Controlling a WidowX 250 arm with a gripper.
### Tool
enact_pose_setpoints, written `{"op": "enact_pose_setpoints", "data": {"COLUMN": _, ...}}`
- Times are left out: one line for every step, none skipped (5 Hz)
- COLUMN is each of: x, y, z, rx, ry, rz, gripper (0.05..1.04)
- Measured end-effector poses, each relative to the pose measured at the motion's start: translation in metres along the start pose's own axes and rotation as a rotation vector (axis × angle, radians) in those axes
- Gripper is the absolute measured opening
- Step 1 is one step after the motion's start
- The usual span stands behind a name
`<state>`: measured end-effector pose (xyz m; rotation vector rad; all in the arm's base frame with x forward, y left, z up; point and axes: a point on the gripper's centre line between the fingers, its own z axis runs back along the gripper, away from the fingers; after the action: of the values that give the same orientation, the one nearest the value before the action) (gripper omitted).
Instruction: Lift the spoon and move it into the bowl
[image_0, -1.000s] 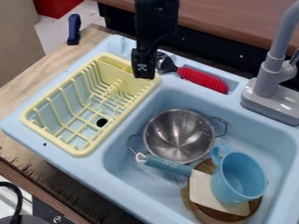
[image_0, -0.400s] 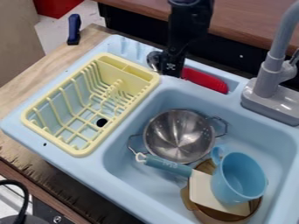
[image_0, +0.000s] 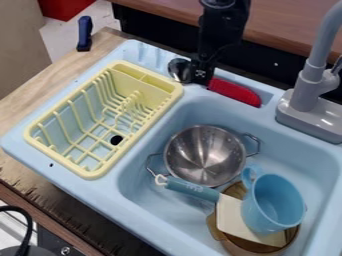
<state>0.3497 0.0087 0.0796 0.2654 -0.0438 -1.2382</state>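
The black gripper hangs over the sink's back ledge, right at the neck of the spoon, where the metal meets the handle. Whether it grips the spoon cannot be made out. The spoon lies on the ledge with its red handle to the right of the gripper and its metal head to the left; the gripper covers the part between. A round metal bowl with two wire handles stands inside the sink basin, below and in front of the gripper.
A yellow dish rack sits on the sink's left side. In the basin, a blue cup and a spatula with a teal handle rest over a brown dish. A grey faucet rises at the right.
From above the rack's right back corner, the gripper has moved right to the spoon's neck, most lately slightly right and up. The spoon and bowl have not visibly moved.
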Motion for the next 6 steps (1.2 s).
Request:
{"op": "enact_pose_setpoints", "data": {"x": -0.002, "y": 0.003, "z": -0.003, "rx": 0.041, "ry": 0.032, "rz": 0.004, "gripper": 1.001}}
{"op": "enact_pose_setpoints", "data": {"x": -0.001, "y": -0.001, "z": -0.01, "rx": 0.014, "ry": 0.035, "rz": -0.011, "gripper": 1.001}}
{"op": "enact_pose_setpoints", "data": {"x": 0.002, "y": -0.004, "z": -0.014, "rx": 0.017, "ry": 0.032, "rz": -0.032, "gripper": 1.001}}
{"op": "enact_pose_setpoints", "data": {"x": 0.007, "y": -0.006, "z": -0.017, "rx": 0.004, "ry": 0.018, "rz": -0.077, "gripper": 1.001}}
{"op": "enact_pose_setpoints", "data": {"x": 0.01, "y": -0.008, "z": -0.018, "rx": 0.002, "ry": -0.04, "rz": -0.153, "gripper": 1.001}}
{"op": "enact_pose_setpoints", "data": {"x": 0.01, "y": -0.013, "z": -0.018, "rx": 0.011, "ry": -0.061, "rz": -0.223, "gripper": 0.985}}
